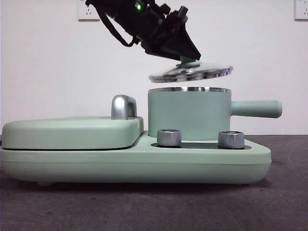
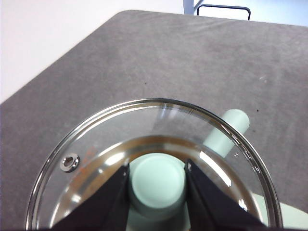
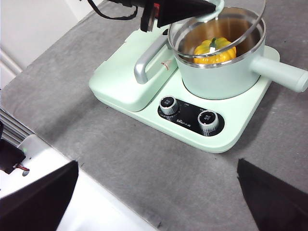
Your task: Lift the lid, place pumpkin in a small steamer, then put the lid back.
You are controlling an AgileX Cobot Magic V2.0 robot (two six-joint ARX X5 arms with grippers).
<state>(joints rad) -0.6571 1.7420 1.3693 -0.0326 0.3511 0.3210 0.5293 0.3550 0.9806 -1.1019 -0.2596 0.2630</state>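
Mint-green is the colour of the steamer, the base and the flat cover we see in the front view. The small steamer (image 1: 188,114) stands on the appliance base (image 1: 144,161), behind the two silver knobs (image 1: 169,137), and its long handle (image 1: 255,109) points away from the flat cover (image 1: 72,132) with the chrome handle (image 1: 123,107). Above the steamer hangs the lid (image 1: 191,73), slightly tilted and not touching the steel rim; a narrow gap shows between them. The left pincer (image 1: 188,58) comes down from above the steamer and pinches the knob of the lid.

In the left wrist view we look through the clear glass of the lid (image 2: 159,144). The two black jaws press on both sides of the mint-green knob (image 2: 158,179). Under the glass we see part of the steamer's handle (image 2: 226,127) and, around it, the grey table (image 2: 144,57).

In the right wrist view the pumpkin (image 3: 214,51) lies inside the steamer (image 3: 224,72), yellow-orange with its green stem up. The lid (image 3: 240,21) is held over the steamer by the left pincer (image 3: 211,8). The right pincer (image 3: 159,192) is well apart from the steamer, over the table (image 3: 144,163) in front of the base (image 3: 144,91), with its jaws spread wide and nothing between them.
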